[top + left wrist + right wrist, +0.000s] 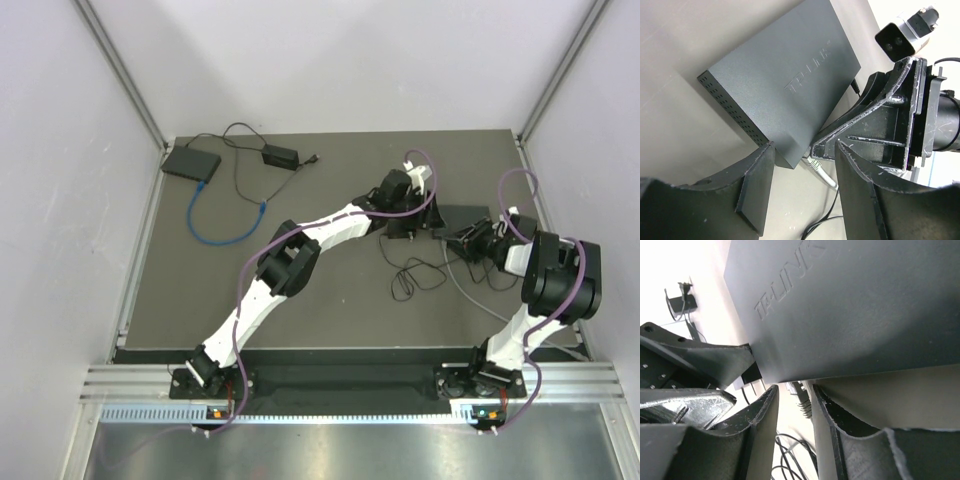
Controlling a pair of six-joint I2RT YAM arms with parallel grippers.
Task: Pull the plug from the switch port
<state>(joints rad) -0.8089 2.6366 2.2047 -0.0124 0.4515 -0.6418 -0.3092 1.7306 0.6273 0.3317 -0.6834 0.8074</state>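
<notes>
The black TP-Link switch [462, 217] lies on the mat at right centre. A grey plug [802, 399] sits in a port on its near side, also seen in the left wrist view [816, 165]. My right gripper [468, 240] is at that side. Its jaws [794, 390] stand narrowly apart around the plug, which lies against the right finger with a gap to the left finger. My left gripper [425, 205] is open, and its fingers [802, 150] straddle the near corner of the switch [790, 85]. The port itself is hidden.
The plug's grey cable [470, 290] runs toward the near edge. A loose black cable [415, 275] coils in front of the switch. A second black switch [190, 162] with a blue cable [215, 235] and a power adapter [278, 156] lie at the far left.
</notes>
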